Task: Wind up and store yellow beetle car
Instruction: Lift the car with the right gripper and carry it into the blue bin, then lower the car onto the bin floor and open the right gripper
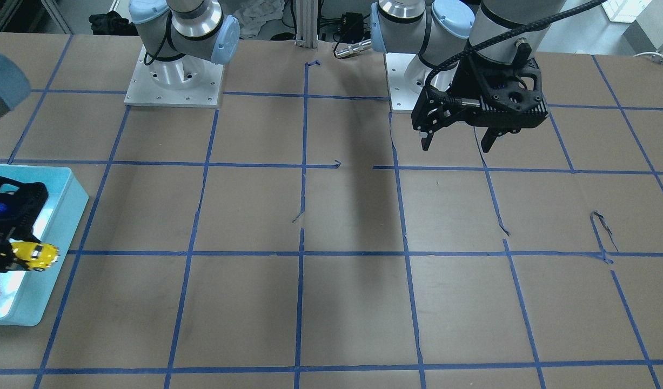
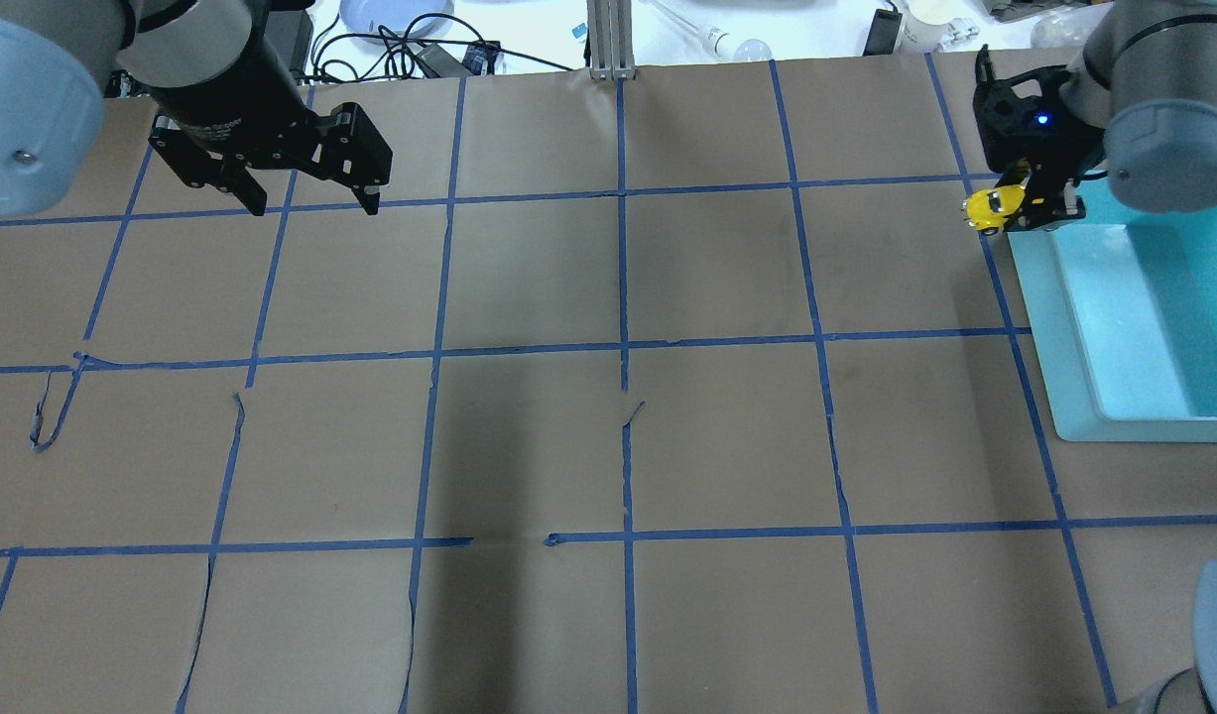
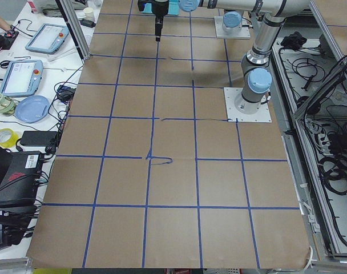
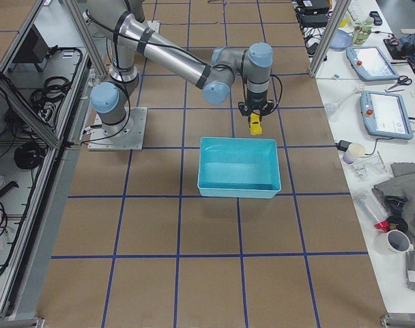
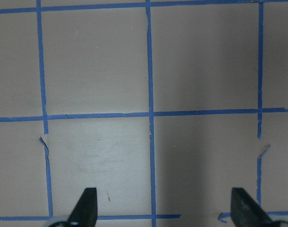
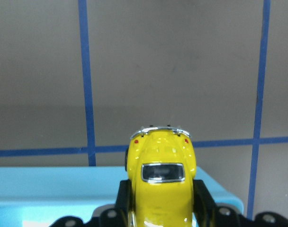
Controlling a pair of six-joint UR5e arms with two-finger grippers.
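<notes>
The yellow beetle car [image 6: 161,175] is held between the black fingers of my right gripper [image 2: 1020,203], in the air at the far rim of the light-blue bin [image 2: 1064,327]. The car also shows in the front-facing view [image 1: 35,255], the overhead view [image 2: 993,206] and the right exterior view [image 4: 254,123]. Its tail sticks out past the bin's edge [image 6: 49,189] over the table. My left gripper [image 2: 310,203] is open and empty, hovering above the paper at the table's far left; its fingertips [image 5: 87,203] stand wide apart.
The table is brown paper with a blue tape grid [image 2: 623,357]. The bin [image 1: 45,292] stands at my right edge. The arm bases [image 1: 174,81] sit at the robot's side. Cables and tablets [image 3: 25,77] lie off the table.
</notes>
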